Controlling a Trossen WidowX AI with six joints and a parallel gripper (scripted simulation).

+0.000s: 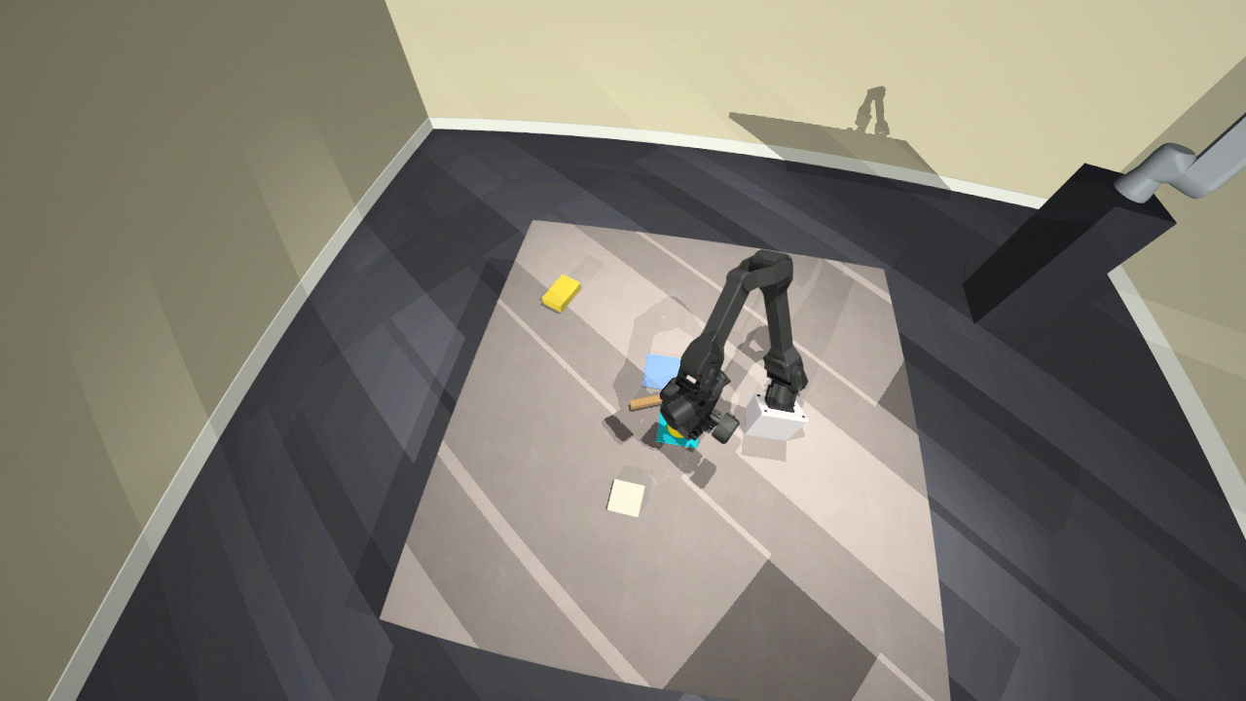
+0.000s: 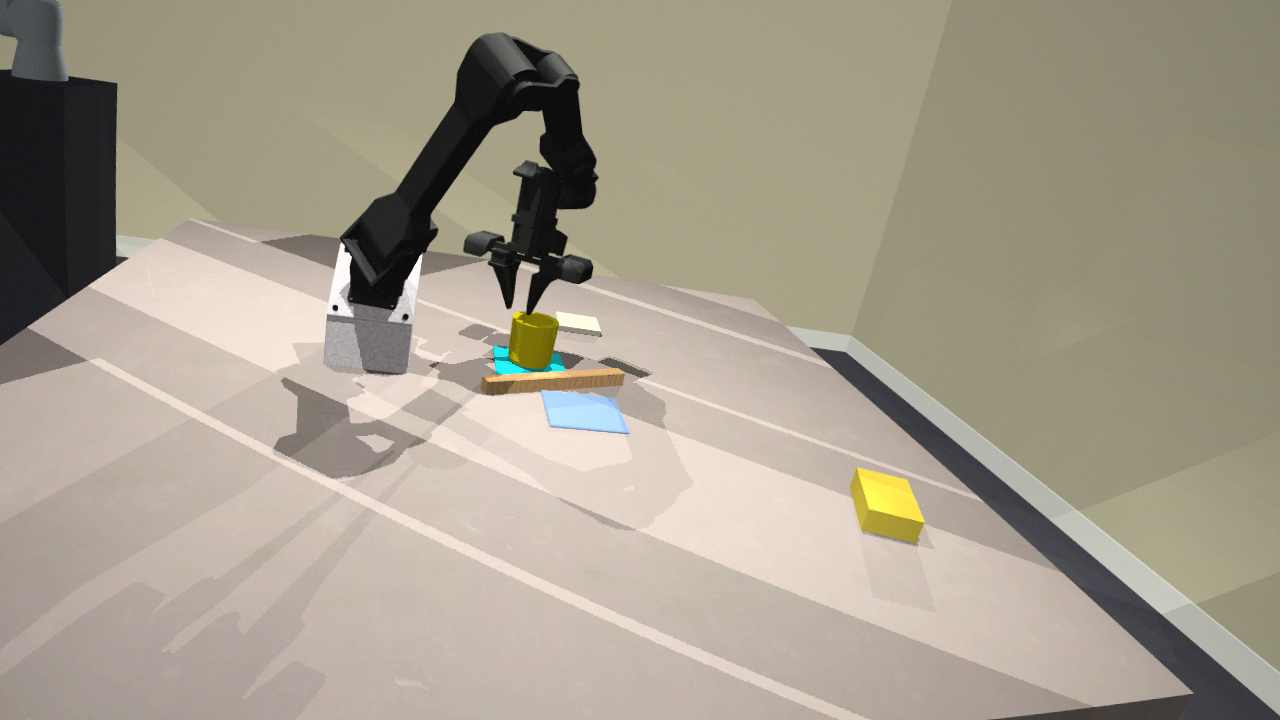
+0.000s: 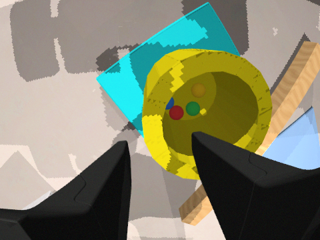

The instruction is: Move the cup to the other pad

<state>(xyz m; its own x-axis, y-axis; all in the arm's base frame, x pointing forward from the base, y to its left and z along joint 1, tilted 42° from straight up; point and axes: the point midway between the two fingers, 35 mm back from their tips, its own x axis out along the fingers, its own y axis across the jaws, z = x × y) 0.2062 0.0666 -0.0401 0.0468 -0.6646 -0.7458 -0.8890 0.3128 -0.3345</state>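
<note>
The yellow cup stands upright on the bright turquoise pad, with the wooden stick lying just in front of it and the pale blue pad on the stick's far side from the cup. The claw hangs just above the cup's rim, its jaws partly open and holding nothing — in the wrist view the two fingers are clear of the cup wall, one of them overlapping the near rim only by line of sight. Four marbles — red, green, orange and a blue one half hidden by the wall — sit at the bottom of the cup, so nothing appears spilled. By my reading the cup is set down and let go; whether turquoise is the intended pad cannot be told from these views alone. If it is, what seems left is only to lift the arm away without knocking the rim.
</note>
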